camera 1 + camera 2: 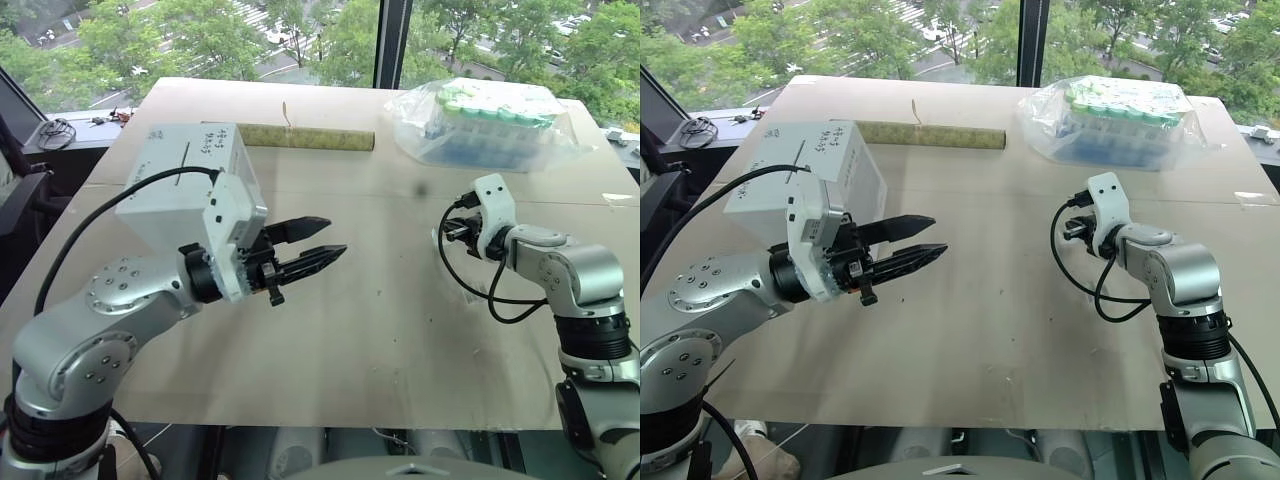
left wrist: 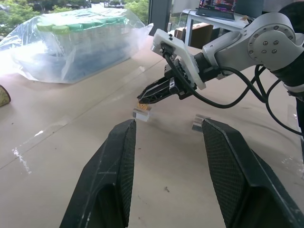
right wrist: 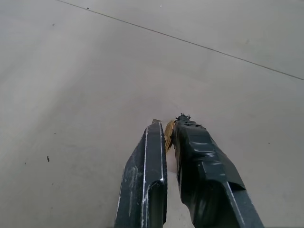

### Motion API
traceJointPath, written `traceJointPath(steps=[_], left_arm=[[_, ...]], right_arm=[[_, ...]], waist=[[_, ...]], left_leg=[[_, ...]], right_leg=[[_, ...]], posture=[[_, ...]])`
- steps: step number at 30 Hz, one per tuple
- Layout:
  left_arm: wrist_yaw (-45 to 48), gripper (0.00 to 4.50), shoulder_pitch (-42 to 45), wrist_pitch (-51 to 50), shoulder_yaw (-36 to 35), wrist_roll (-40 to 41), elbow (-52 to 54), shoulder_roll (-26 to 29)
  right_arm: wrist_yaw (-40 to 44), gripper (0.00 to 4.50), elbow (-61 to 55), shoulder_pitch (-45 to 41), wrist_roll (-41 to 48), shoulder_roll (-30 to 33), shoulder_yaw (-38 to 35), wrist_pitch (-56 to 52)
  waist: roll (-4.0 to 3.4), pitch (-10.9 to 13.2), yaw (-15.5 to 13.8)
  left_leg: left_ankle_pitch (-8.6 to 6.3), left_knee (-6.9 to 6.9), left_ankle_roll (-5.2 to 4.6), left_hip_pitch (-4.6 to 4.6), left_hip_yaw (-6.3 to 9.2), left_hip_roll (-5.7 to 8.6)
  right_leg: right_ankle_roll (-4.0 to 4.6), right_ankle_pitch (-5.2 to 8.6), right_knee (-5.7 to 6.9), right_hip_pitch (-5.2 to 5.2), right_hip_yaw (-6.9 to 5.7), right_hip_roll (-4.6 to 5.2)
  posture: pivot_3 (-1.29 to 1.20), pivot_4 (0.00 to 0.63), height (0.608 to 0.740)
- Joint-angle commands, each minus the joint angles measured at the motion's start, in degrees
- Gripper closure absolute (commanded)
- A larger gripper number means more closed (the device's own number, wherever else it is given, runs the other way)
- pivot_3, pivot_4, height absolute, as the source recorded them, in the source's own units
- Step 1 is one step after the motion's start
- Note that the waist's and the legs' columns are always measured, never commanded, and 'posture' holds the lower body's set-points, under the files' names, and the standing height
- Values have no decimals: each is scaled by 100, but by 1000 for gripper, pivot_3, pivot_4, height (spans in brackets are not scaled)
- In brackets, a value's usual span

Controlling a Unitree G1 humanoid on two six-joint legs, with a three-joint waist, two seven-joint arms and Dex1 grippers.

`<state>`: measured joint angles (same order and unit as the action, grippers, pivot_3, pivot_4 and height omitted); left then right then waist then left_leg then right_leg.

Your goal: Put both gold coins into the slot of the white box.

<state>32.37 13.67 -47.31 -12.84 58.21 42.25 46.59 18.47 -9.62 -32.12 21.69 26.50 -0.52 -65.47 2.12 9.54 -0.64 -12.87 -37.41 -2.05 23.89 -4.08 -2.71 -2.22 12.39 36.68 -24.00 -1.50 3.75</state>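
The left gripper hangs with its jaws parted and nothing between them, raised above the table just right of the white cube-shaped box. Its arm reaches across in front of the box, wrist level and fingers pointing right toward the other arm. The thin dark slot on the box's upper face stays uncovered, probably so a coin can be dropped in.

Farther right, the right gripper has its jaws nearly closed on a small shiny gold coin, pinched edge-on at the very tips. That forearm bends inward, and the fingers slant down and left above a small clear plastic piece on the table. I cannot make out the second coin. A clear plastic bag of green-capped tubes sits at the far right.
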Motion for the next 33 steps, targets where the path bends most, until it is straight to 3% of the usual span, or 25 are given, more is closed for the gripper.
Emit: traceJointPath(steps=[1, 33], left_arm=[[-28, 2296, 67, 107, 5, 40, 203, 22], [37, 2296, -102, 321, 57, -120, 216, -13]], right_arm=[[174, 4042, -41, -41, -15, 108, 94, -14], [198, 4042, 81, -36, -233, -39, -8, 58]], waist=[[0, 0, 0], [0, 0, 2]], left_leg=[[0, 0, 0, 0, 0, 0], [0, 1, 0, 0, 0, -2]], right_leg=[[0, 0, 0, 0, 0, 0], [0, 0, -1, 0, 0, 0]], posture=[[0, 150, 740], [0, 150, 740]])
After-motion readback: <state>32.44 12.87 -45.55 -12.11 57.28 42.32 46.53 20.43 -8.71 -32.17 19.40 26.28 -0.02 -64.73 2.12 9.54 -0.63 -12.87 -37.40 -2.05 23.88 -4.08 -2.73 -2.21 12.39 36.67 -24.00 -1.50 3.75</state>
